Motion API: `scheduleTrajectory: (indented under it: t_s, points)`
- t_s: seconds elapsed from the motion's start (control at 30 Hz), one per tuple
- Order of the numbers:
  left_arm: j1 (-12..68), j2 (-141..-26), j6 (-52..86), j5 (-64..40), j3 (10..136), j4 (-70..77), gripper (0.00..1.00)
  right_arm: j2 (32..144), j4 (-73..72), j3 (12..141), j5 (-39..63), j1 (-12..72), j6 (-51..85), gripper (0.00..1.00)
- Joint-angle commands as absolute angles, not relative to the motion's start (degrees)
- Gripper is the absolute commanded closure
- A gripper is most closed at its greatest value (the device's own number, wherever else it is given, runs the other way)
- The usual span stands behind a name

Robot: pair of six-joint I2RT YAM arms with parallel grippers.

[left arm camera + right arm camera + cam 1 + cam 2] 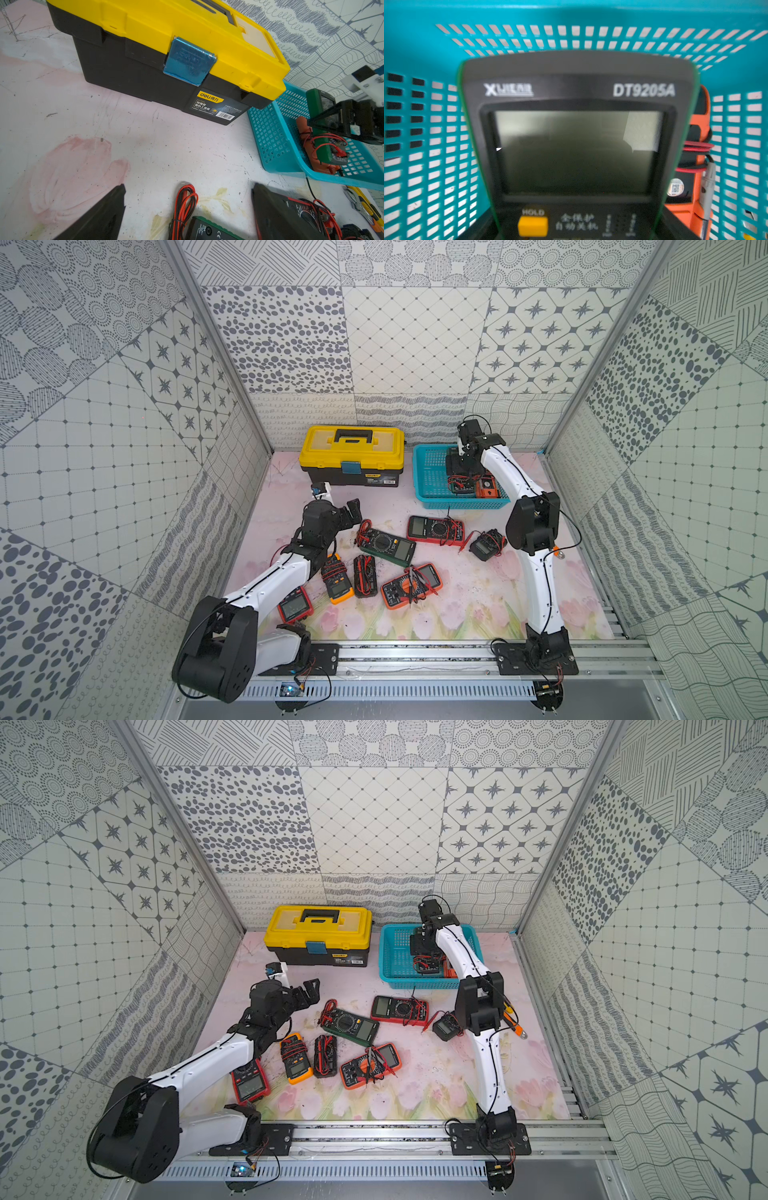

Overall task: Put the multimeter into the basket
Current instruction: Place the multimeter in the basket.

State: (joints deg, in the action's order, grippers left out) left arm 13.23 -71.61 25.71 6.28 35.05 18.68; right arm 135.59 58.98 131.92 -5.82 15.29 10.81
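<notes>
Closest to the lens in the right wrist view is the multimeter (579, 145), blurred and filling the middle of the frame. Its long axis runs up the frame, with the screen end towards the basket (436, 124) wall at the top. An orange meter (691, 197) lies just beside it at the right edge. The jaws themselves do not show clearly here.

Across the bottom of the left wrist view, the left gripper (189, 185) has its fingers spread wide and holds nothing. It hangs over bare table in front of the toolbox (166, 31). At the right edge, inside the basket (270, 135), the multimeter (324, 148) stands tilted, screen end raised and lower end down by the orange meter. The right gripper (340, 122) straddles its sides with the jaws set broad, and I judge that it grips the multimeter.

In both top views the right arm reaches to the upper right, and the right gripper (460, 472) is still above the basket (428, 472). The multimeter (461, 488) is directly under it. The left gripper (307, 990) sits left of centre, well apart from the basket (395, 957). The multimeter is still held tilted, so what remains for the right arm is to lower it and let go.
</notes>
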Motion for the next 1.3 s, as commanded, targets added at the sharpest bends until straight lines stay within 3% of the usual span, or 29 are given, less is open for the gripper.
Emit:
scheduleTrajectory:
  t_s: [0.0,0.37,0.6,0.67,0.77,0.93,1.03,1.27]
  points:
    - [13.24,-71.65,25.97,5.65,35.33,20.31,0.01,136.34,57.67,131.34,-6.93,15.12,9.15,0.93]
    - [13.23,-71.07,25.86,5.98,35.24,19.63,0.01,140.85,57.84,131.07,-4.9,12.94,10.25,0.9]
    - [13.27,-70.91,25.75,6.33,35.24,19.58,0.01,142.97,58.18,130.87,-4.4,12.33,10.05,0.82]
    - [13.27,-70.92,25.75,6.38,35.27,19.43,0.01,143.4,58.35,130.87,-4.24,12.22,10.11,0.76]
    - [13.27,-70.81,25.71,6.58,35.33,19.29,0.01,143.72,58.92,130.97,-4.79,12.23,10.31,0.53]
    - [13.25,-70.39,25.49,7.08,35.42,18.99,0.01,142.49,59.32,130.79,-5.37,12.28,10.13,0.27]
    - [13.27,-70.06,25.14,7.33,35.6,18.66,0.01,140.24,59.09,129.95,-6.32,12.64,8.87,0.02]
    - [13.21,-69.13,24.0,8.31,35.6,17.8,0.01,133.94,58.89,129.14,-8.18,13.9,7.4,0.02]
